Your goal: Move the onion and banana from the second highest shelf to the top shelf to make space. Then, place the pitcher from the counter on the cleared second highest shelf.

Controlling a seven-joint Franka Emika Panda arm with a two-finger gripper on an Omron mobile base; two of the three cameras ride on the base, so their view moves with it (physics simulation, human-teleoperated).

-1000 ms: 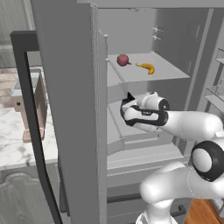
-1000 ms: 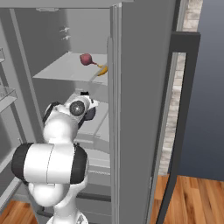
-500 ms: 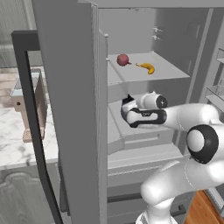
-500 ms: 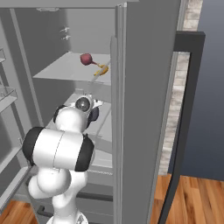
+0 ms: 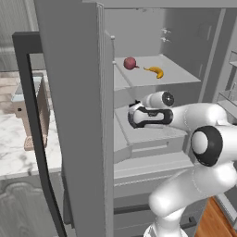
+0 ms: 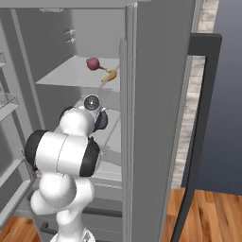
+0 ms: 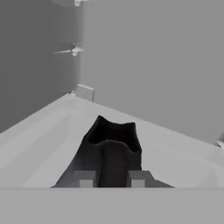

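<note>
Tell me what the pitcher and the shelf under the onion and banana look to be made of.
The pitcher: dark, matte grey-black with soft dull shading, likely ceramic or matte plastic; the render leaves it open. The top shelf carrying the onion and banana: flat, opaque light grey with no reflections, looks like painted plastic or metal rather than glass.

The top shelf [image 5: 183, 76] carried the onion [image 5: 130, 63] near its back left corner and the banana [image 5: 155, 71] just beside it, toward the middle, the two apart.
</note>
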